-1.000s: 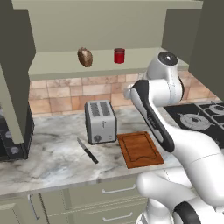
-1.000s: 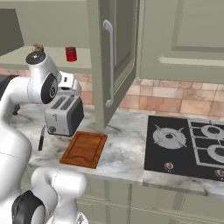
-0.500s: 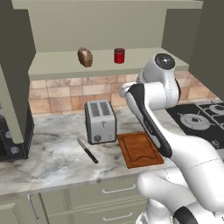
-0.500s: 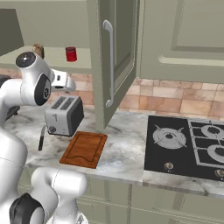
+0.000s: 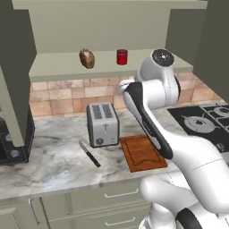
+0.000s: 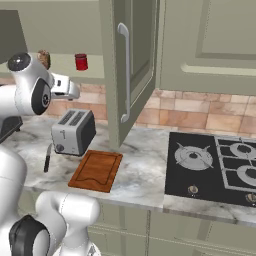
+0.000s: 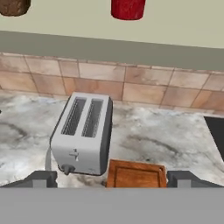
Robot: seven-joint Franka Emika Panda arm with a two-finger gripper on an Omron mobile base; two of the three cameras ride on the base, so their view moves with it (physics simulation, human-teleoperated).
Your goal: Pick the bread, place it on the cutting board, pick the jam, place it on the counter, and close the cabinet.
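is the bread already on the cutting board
No, the bread sits on the cabinet shelf beside the jam, and the cutting board on the counter has nothing on it.

no readable text, labels, brands or numbers on any surface or object

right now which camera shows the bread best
The left base view: the bread sits whole and unblocked on the cabinet shelf, left of the jam. In the right base view the arm partly hides the bread. The hand view crops it at the top edge.
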